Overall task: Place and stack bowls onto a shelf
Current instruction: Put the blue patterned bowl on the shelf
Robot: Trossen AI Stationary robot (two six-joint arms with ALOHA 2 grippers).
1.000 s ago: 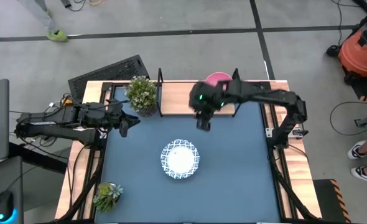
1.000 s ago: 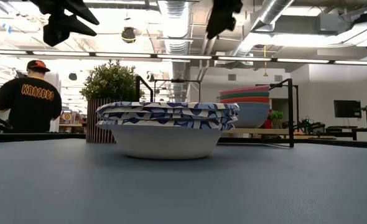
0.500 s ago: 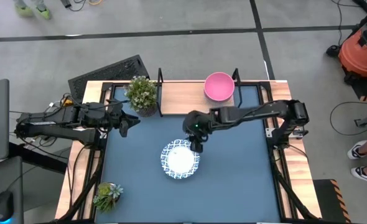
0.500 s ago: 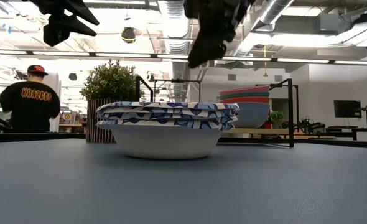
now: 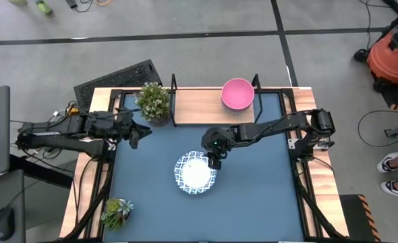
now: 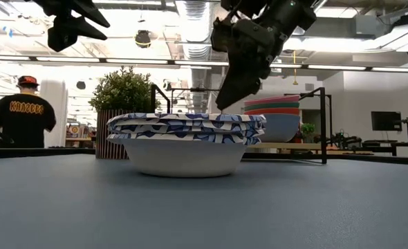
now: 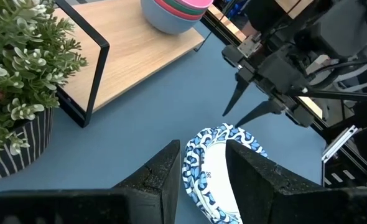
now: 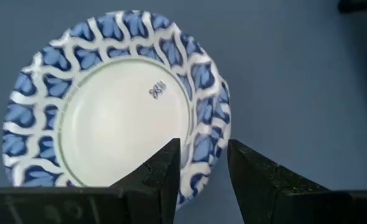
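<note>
Now the right gripper [image 5: 216, 160], fingers parted, hangs tilted over the white bowls' [image 5: 195, 173] rim.

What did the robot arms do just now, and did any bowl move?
The right gripper swung from the shelf down to the rim of the blue-patterned bowls, fingers open, holding nothing. The left gripper, the patterned bowls and the stacked bowls on the shelf stayed put.
</note>
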